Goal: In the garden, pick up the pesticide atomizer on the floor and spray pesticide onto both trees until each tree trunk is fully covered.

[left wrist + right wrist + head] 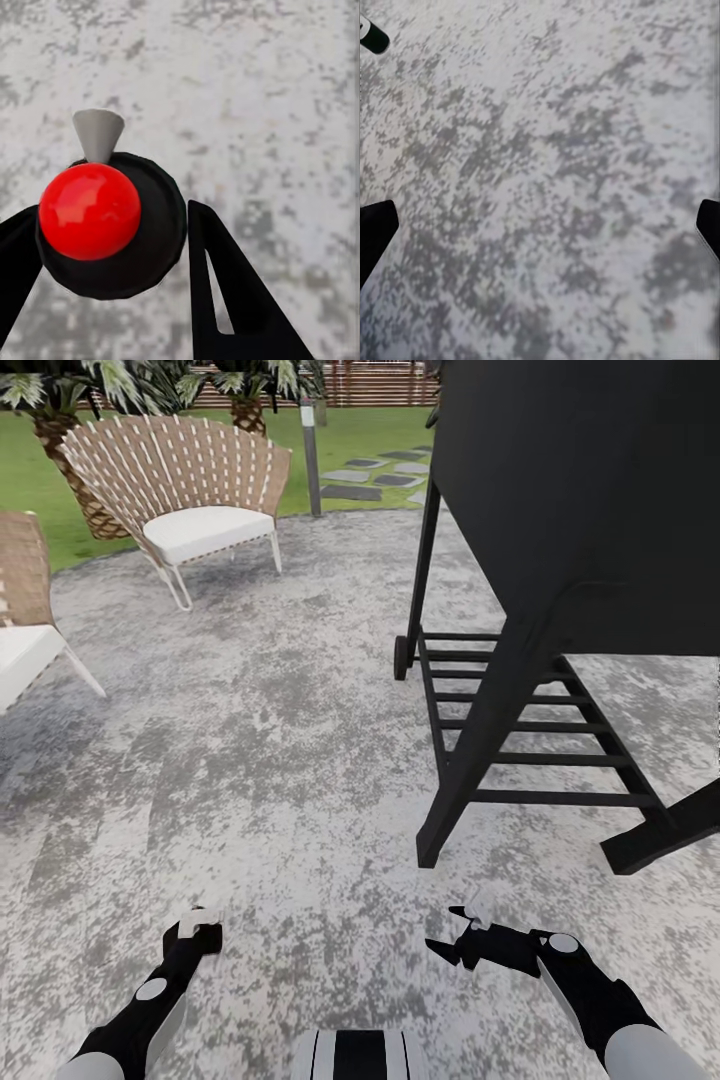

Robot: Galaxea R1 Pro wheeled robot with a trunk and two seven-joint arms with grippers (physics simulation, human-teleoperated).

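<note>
Your left gripper point(112, 247) is closed around the pesticide atomizer point(105, 225), low over the mottled patio floor point(280, 760); your right gripper point(450, 935) hangs wide open and empty beside the black grill point(560, 510).

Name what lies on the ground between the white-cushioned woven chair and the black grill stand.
In the head view, bare mottled grey paving lies between the woven chair and the grill stand; nothing stands on that stretch.

Pesticide atomizer point(112, 225): black round body, glossy red ball top, grey cone nozzle; sits between left gripper point(105, 292) fingers, above mottled grey paving.

Garden lawn point(350, 435): green, far beyond paving.
</note>
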